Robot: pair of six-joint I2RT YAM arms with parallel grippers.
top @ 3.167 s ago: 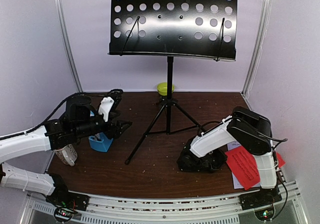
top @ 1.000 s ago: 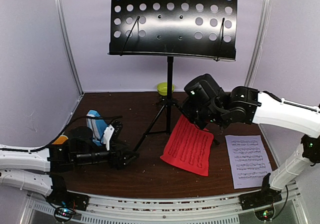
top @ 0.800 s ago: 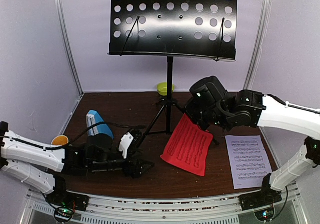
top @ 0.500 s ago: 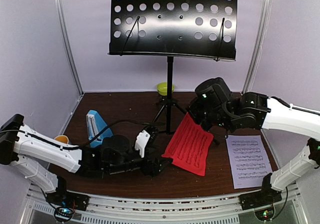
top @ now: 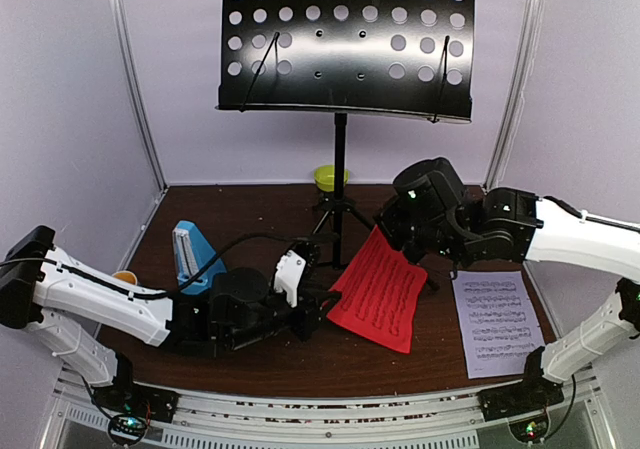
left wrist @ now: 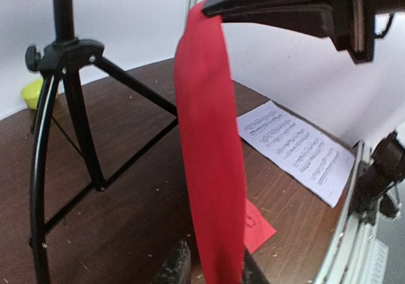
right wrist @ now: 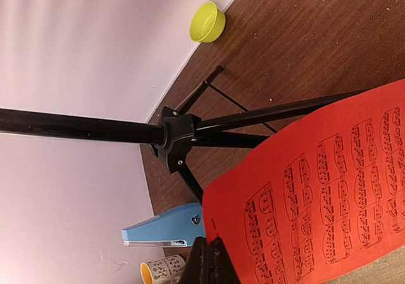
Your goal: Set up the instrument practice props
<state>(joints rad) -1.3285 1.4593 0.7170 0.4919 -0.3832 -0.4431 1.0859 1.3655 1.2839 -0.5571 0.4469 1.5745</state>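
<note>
Two grippers are meeting on the red music sheet (top: 380, 291), one at each end. I am seeing the right gripper (top: 385, 231) pinching the sheet's top edge, jaws closed on the paper, just right of the music stand (top: 345, 39) pole and above the table (top: 280, 359). The sheet is hanging from that grip with its long axis sloping down and toward the near edge. Its printed staves are facing up and to the right, and its lower end is hanging clear of the tabletop.

The left gripper (top: 322, 312) is sitting at the sheet's lower-left corner. In the left wrist view the paper is showing edge-on as a bowed red band dropping between the two fingers (left wrist: 179, 266). I cannot tell whether they are clamping it or only flanking it.

The white music sheet (top: 495, 324) is lying flat on the right side of the table, long axis running front to back, well apart from the red one. The stand is standing upright on its tripod at the middle rear, its perforated desk facing forward. The blue metronome (top: 190, 254) is standing upright on the left, point up, beside the left arm. A lime-green bowl (top: 330, 177) is sitting behind the stand's legs by the back wall. A mug (right wrist: 161, 271) is showing just beside the metronome in the right wrist view.
</note>
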